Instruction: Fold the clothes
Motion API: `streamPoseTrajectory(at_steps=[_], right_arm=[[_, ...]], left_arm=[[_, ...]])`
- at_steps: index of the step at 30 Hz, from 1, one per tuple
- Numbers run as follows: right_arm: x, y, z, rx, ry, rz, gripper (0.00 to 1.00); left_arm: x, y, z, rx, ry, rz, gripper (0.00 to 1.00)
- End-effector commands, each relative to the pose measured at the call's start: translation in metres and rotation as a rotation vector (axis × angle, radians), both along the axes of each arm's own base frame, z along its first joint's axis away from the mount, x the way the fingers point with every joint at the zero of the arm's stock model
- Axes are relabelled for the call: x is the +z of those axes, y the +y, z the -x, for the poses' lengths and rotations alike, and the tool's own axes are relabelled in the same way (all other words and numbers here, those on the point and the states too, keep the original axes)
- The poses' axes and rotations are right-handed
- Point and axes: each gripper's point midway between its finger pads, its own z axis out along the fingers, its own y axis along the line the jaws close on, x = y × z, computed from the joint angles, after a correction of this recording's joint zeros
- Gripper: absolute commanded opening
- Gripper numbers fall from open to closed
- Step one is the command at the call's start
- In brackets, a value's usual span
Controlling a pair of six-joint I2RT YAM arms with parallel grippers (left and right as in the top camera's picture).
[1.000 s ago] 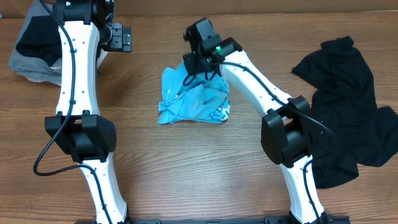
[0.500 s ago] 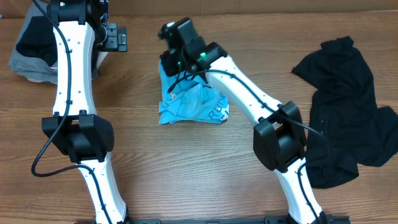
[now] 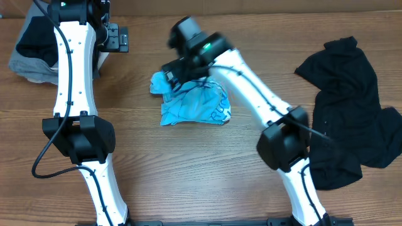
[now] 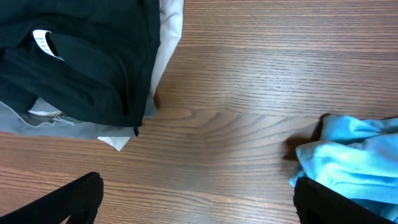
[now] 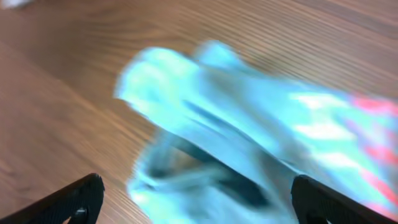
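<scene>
Currently the right gripper (image 5: 199, 204) is spread above the crumpled blue garment (image 3: 195, 105). Pinch one free edge only, then draw it flat across the tabletop (image 3: 188, 163).

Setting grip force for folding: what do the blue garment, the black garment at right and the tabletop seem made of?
Blue garment: thin, soft knit, perhaps cotton jersey, matte; it bunches in limp creases.
Black garment: thin matte cloth lying in loose folds; fibre unclear.
Table: wood or wood-look laminate, smooth, slightly glossy; brown grain lines show.
</scene>
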Motion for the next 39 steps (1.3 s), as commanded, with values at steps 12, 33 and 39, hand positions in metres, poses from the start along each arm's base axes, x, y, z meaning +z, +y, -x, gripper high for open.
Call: streamPoseTrajectory(at_steps=[12,33,39], right_arm=[[-0.046,-0.03,0.026,-0.171,0.169,0.102,0.86],[-0.043,-0.019,0.049,-0.237,0.198,0.151,0.71],[-0.075,-0.023,0.047,-0.289,0.209,0.158,0.7]], left_arm=[[0.001,-0.004,-0.006,-0.009,-0.024,0.038,1.0],[0.001,-0.005,-0.005,-0.011,-0.017,0.043,1.0],[0.001,-0.005,-0.005,-0.011,-0.017,0.043,1.0]])
